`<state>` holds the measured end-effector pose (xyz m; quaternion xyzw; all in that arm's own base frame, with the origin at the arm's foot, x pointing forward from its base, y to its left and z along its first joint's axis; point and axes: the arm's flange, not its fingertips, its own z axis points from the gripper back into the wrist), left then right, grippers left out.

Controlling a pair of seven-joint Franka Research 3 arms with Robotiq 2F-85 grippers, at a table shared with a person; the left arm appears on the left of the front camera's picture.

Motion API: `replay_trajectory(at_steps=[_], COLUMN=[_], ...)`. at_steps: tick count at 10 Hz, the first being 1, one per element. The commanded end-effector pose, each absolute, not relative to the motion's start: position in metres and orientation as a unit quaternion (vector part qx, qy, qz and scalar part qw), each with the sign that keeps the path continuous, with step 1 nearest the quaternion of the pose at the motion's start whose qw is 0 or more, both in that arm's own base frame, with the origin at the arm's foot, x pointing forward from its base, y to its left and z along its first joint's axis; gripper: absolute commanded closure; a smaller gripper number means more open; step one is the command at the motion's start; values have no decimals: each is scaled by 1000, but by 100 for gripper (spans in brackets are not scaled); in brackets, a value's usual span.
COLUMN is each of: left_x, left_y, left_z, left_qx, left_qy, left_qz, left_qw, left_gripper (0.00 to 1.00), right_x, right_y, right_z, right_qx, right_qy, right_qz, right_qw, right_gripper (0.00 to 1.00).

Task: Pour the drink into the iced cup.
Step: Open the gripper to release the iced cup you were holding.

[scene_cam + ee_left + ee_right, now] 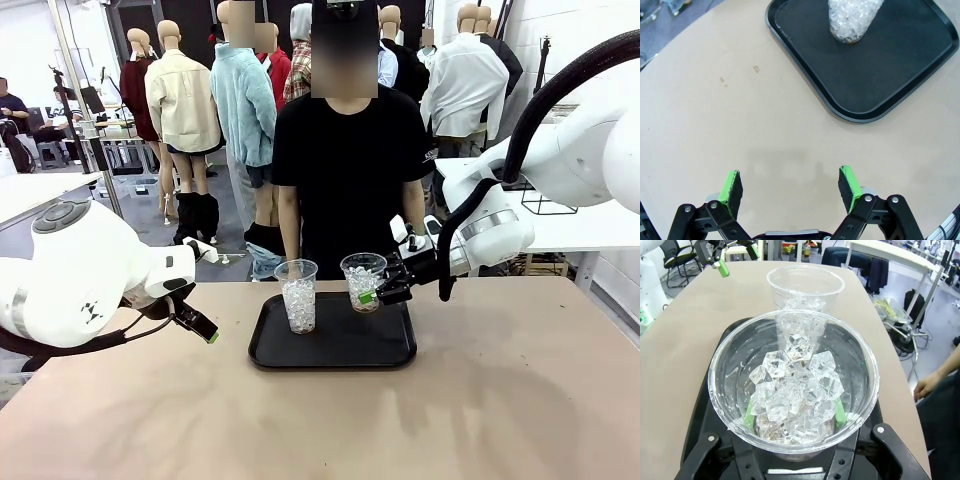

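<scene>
Our right end effector (376, 292) grips one iced cup (363, 270) over the tray (392, 350), near the second cup (297, 297), likely for pouring; our left end effector (790, 184) hangs open, clear.

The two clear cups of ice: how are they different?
The right cup is clamped in the right gripper; the left cup stands free on the black tray. The left cup looks taller and slimmer, the right cup shorter. Both are clear plastic and hold ice cubes.
</scene>
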<state>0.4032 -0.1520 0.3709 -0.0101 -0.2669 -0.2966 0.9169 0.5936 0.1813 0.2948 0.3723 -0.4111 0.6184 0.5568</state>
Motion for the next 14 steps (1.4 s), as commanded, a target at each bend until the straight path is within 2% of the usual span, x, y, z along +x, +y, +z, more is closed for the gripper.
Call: replay_trajectory(at_steps=[1,5,7,10,14], left_x=[403,403,403,403,403], left_y=[-151,-151,-151,-151,-151], left_z=[371,371,371,371,371], left_qx=[-11,-11,-11,-11,-11], left_qy=[-267,-267,-267,-267,-267], left_qz=[-296,-296,-296,-296,-296], left_qw=[917,917,917,917,917], left_gripper=[0,0,0,0,0], right_x=[593,608,622,639,634], right_y=[182,158,139,127,122], right_z=[295,380,417,430,431], right_qx=[373,331,339,351,336], right_qy=[-411,-424,-440,-455,-452], right_qz=[618,605,582,555,564], right_qw=[557,587,594,602,604], right_gripper=[38,38,38,38,38])
